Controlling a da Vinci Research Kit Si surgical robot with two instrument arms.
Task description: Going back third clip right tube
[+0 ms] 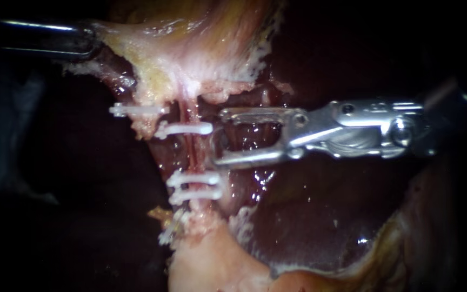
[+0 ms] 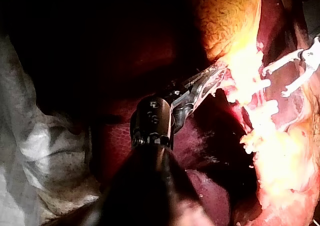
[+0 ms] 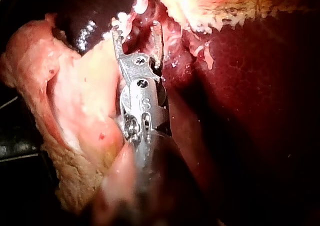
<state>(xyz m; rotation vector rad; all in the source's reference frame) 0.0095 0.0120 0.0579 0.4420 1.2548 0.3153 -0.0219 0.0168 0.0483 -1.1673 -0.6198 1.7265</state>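
A thin pink tube (image 1: 191, 154) runs down the middle of the endoscope view. It carries one white clip (image 1: 186, 128) above and two clips (image 1: 194, 186) close together below. My right instrument (image 1: 220, 139) comes in from the right. Its jaws are open with nothing between them, and their tips stand just right of the tube, level with the bare stretch between the clips. In the right wrist view the same jaws (image 3: 136, 31) gape toward wet tissue. My left instrument (image 1: 94, 42) enters at the upper left, shut on the pale gallbladder tissue (image 1: 190, 48) and holding it up, as its wrist view (image 2: 207, 80) also shows.
Another white clip (image 1: 139, 110) sits on a strand left of the tube, and a further one (image 1: 171, 227) lies lower, by yellowish fat. Dark red liver (image 1: 309, 216) fills the lower right. Grey cloth (image 2: 30, 151) lies beside the left shaft.
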